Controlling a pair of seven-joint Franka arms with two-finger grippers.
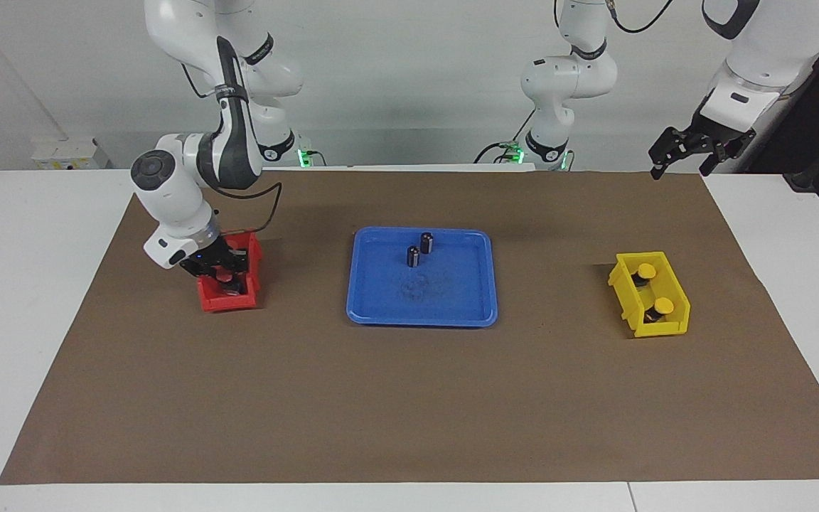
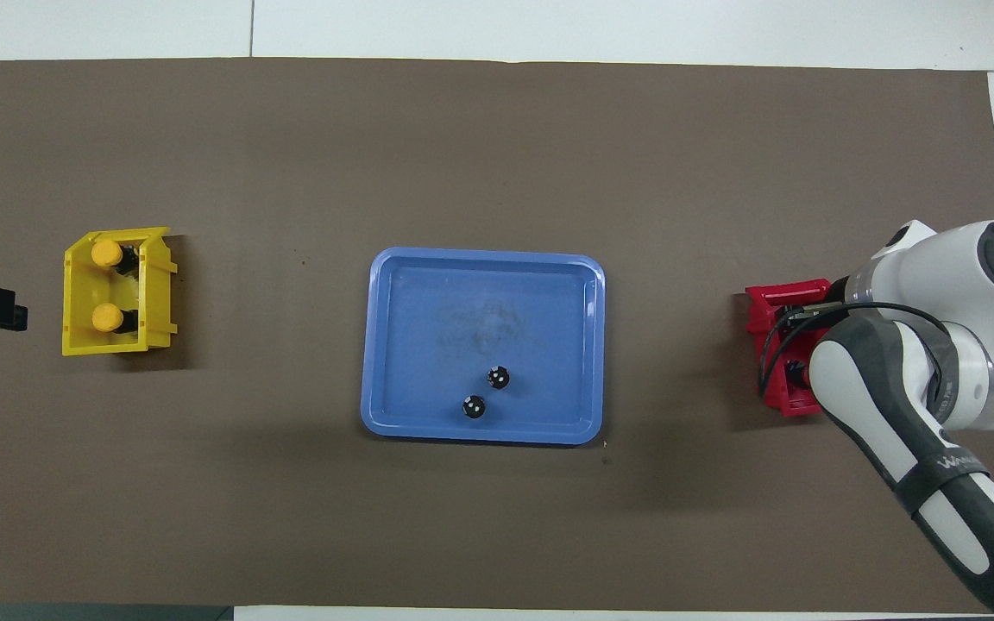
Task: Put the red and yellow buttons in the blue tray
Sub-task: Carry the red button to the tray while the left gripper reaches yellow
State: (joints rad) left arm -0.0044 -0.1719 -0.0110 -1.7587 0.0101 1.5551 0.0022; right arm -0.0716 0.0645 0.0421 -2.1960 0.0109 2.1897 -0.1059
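Facing view. Right gripper (image 1: 228, 279) is down inside the red bin (image 1: 219, 301), toward the right arm's end of the table from the tray (image 1: 421, 314). Fingertips are drawn together; whether a red button sits between them is hidden by the bin walls and the fingers. A red cap shows. Two yellow buttons (image 1: 645, 271) lie in the yellow bin (image 1: 665, 327), toward the left arm's end from the tray, one nearer the robots than the other. Two dark cylinders (image 1: 413, 256) stand upright in the tray, in its half nearer the robots. Left gripper (image 1: 683, 163) hangs high, over the mat edge beside the yellow bin, fingers apart, waiting.

Overhead view. The right arm covers most of the red bin (image 2: 761, 304); the gripper itself is hidden. Yellow caps (image 2: 105, 253) show clearly in the yellow bin (image 2: 152, 293). Tray (image 2: 385, 345) holds only the cylinders (image 2: 498, 377).

Handling, judged: buttons look small, light and rigid, with smooth domed caps likely to slip. Better to pinch the short body under the cap, or squarely across the cap's rim.
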